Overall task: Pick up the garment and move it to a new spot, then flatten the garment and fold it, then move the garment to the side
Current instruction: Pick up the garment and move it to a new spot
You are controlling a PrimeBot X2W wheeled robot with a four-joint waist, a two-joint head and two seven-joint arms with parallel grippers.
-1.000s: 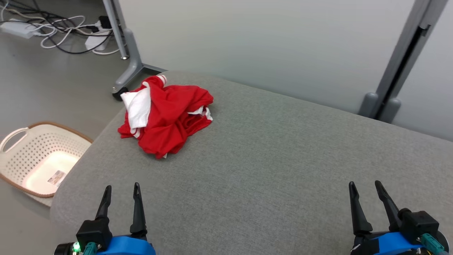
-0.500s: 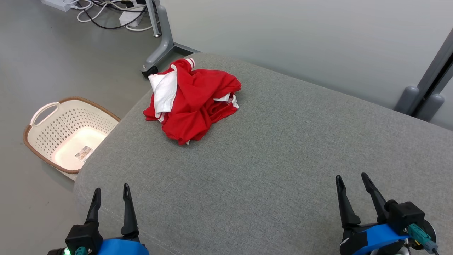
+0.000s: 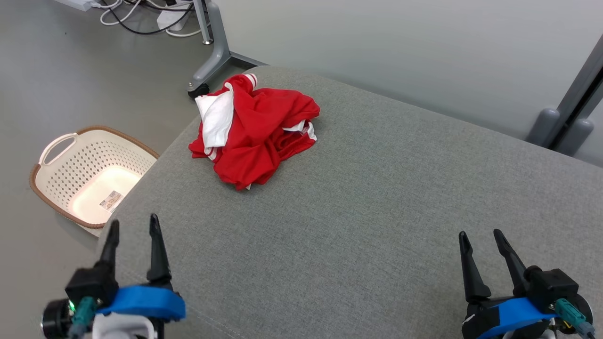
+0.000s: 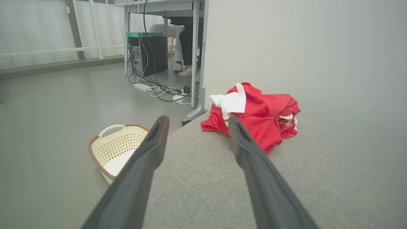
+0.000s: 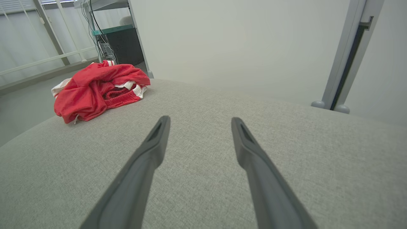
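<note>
The left gripper [image 3: 133, 223], lower left, had two long dark fingers [image 3: 158, 256], a black block [image 3: 92, 285], a blue band [image 3: 141, 301], a green light [image 3: 71, 306] and a teal connector [image 3: 84, 308]; the right gripper [image 3: 480, 234], lower right, wore matching colours.

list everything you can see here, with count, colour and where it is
garment: one, red with white parts, crumpled in a heap at the far left corner of the padded surface
padded surface: one, grey fabric, spread in front of the robot
basket: one, cream with a brown rim, on the floor left of the padded surface
cables: several, white and black, on the floor at the far left
frame leg: one, grey, on the floor just beyond the garment
post: one, grey, far right
computer tower: one, black, under a desk
person's legs: dark trousers, white shoes, under that desk
left gripper: one, dark fingers, open, near left
right gripper: one, dark fingers, open, near right
</note>
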